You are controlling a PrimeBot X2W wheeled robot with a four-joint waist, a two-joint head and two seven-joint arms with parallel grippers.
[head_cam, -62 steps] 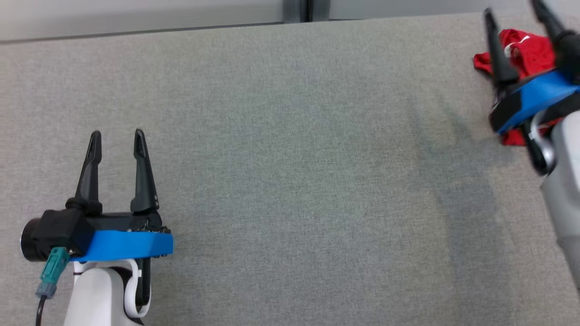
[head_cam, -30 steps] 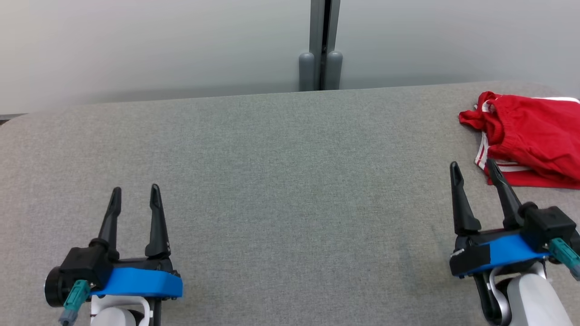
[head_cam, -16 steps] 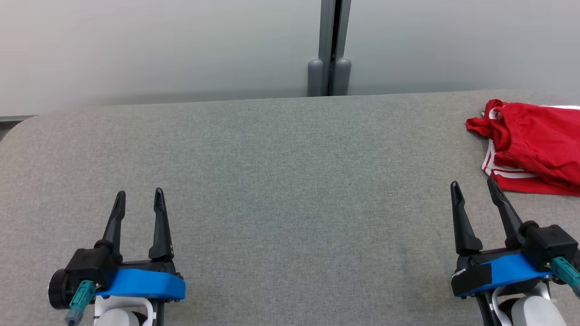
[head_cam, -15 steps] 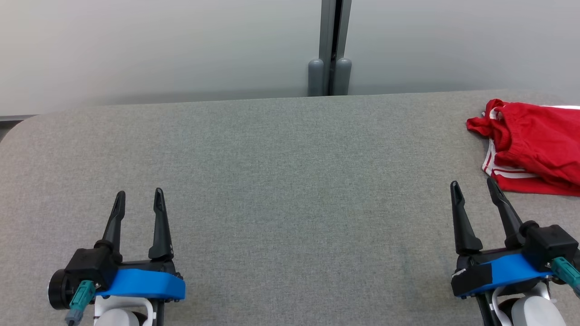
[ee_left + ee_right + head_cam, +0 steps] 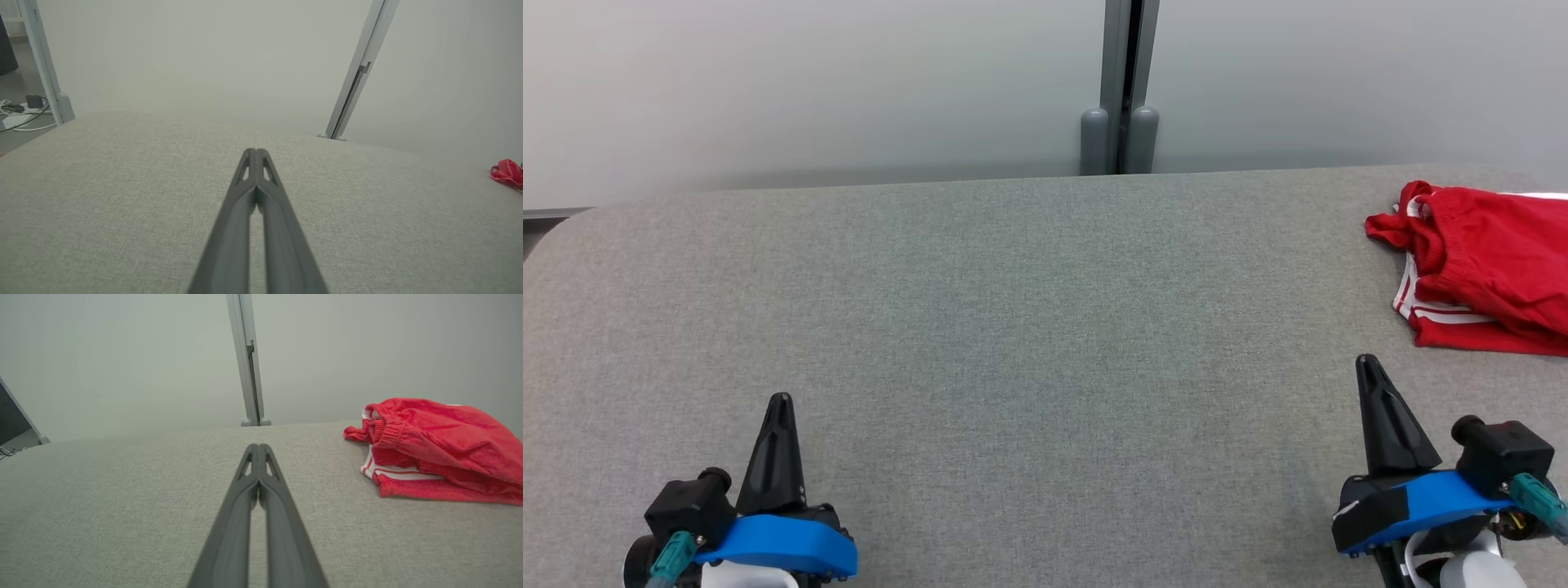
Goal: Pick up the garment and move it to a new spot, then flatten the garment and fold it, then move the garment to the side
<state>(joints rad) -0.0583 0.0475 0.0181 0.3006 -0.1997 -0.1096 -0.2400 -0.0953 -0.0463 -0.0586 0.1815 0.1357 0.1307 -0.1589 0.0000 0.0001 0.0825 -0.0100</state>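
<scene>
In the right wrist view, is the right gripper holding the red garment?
No, the right gripper is shut and empty, and the red garment lies apart from it.

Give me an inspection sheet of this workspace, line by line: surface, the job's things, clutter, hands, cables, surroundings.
Surface: grey fabric-covered table, flat and smooth.
Job's things: red garment with white stripes, loosely folded at the table's far right, partly cut off by the head view's edge.
Clutter: nothing seen.
Hands: left hand shut, empty, over the near left; right hand shut, empty, short of the garment and apart from it.
Cables: teal plug at the left wrist, another at the right; loose white and dark cables lying low beyond the table's left end.
Surroundings: pale wall panels joined by a grey vertical post.
</scene>
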